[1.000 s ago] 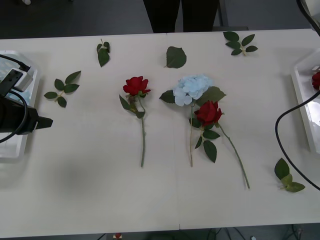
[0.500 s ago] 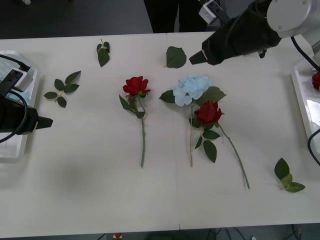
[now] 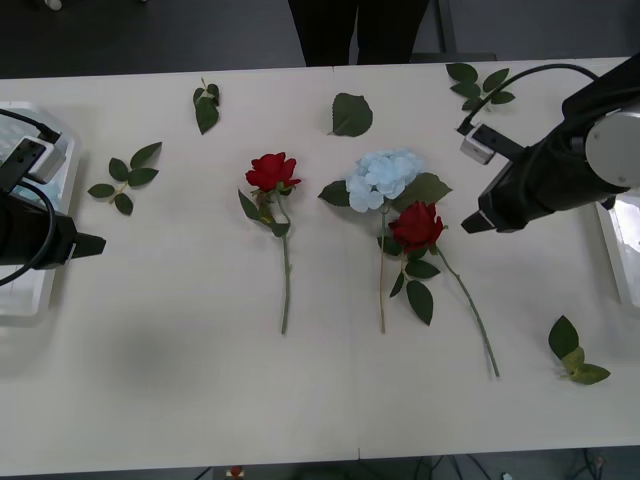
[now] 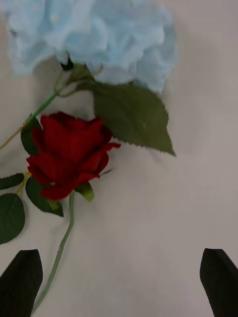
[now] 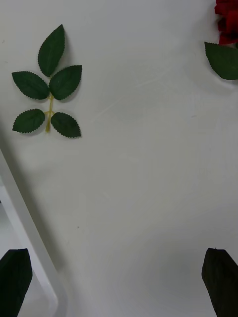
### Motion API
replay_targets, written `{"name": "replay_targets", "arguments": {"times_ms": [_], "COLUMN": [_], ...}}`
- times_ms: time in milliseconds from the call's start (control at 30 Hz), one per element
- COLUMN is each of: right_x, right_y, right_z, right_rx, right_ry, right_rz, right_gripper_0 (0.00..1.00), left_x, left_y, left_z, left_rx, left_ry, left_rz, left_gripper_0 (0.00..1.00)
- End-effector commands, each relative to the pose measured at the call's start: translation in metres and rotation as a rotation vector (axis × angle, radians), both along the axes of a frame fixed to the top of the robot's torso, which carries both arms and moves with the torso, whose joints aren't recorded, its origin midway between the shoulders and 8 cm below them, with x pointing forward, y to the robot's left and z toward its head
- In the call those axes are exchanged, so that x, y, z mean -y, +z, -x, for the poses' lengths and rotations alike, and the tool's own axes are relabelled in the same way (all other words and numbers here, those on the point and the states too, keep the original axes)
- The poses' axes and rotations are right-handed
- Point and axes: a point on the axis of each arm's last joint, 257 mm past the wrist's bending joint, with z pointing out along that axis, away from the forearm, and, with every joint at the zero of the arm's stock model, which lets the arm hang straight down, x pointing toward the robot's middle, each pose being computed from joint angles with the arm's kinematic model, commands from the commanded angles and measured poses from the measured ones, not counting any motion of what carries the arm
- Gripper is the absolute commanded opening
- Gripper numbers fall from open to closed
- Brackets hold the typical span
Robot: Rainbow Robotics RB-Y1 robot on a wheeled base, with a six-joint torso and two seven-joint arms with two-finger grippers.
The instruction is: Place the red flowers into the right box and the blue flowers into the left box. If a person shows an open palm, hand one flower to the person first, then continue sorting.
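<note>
Two red fabric roses (image 3: 272,171) lie mid-table from the front, right gripper (image 3: 470,224) beside one; its wrist camera shows black fingertips (image 4: 20,277) spread wide, empty, the rose's (image 4: 69,154) bloom close to the pale-blue hydrangea (image 4: 94,34) — risking snagging both; left gripper (image 5: 119,282) waits, agape.

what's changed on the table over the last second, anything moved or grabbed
The right pincer came in over the far edge of the table, then swung down beside the red rose and blue hydrangea, open and holding nothing. The left pincer stayed by the left box. Both flowers, the other rose and the loose leaves have not shifted.
</note>
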Motion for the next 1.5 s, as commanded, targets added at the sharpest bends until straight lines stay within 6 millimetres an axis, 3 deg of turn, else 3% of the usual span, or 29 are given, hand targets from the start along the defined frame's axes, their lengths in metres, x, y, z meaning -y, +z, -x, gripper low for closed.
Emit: {"name": "replay_targets", "arguments": {"times_ms": [33,167,467,567,667,900,1333,1400,1467,1500], "right_x": [0.025,0.034,0.033,0.029,0.02,-0.005,-0.015,-0.014,-0.013,-0.013], "right_y": [-0.016,-0.034,-0.085,-0.096,-0.102,-0.116,-0.132,-0.133,-0.133,-0.133], "right_z": [0.016,0.025,0.047,0.056,0.062,0.065,0.044,0.044,0.044,0.044], "right_rx": [0.001,0.016,-0.035,-0.063,-0.086,-0.124,-0.123,-0.122,-0.124,-0.125], "right_ry": [-0.094,-0.131,-0.287,-0.327,-0.348,-0.39,-0.439,-0.444,-0.449,-0.452], "right_rz": [0.054,0.133,0.175,0.169,0.139,0.078,0.042,0.045,0.044,0.043], "right_gripper_0": [0.92,0.92,0.92,0.93,0.93,0.92,0.9,0.69,0.3,0.17], "left_x": [0.007,0.007,0.007,0.01,0.016,0.063,0.156,0.166,0.175,0.178], "left_y": [0.006,0.006,0.006,0.002,0.014,0.017,0.0,-0.003,-0.007,-0.009], "left_z": [-0.003,-0.003,-0.003,-0.003,-0.009,-0.017,-0.051,-0.055,-0.063,-0.066], "left_rx": [0.023,0.023,0.023,0.016,0.039,0.017,0.032,0.03,0.029,0.025], "left_ry": [0.009,0.009,0.009,0.013,0.002,-0.004,0.085,0.092,0.093,0.094], "left_rz": [0.019,0.019,0.019,0.036,0.046,0.129,0.178,0.18,0.174,0.171], "left_gripper_0": [1.0,1.0,1.0,1.0,1.0,1.0,1.0,1.0,1.0,1.0]}}
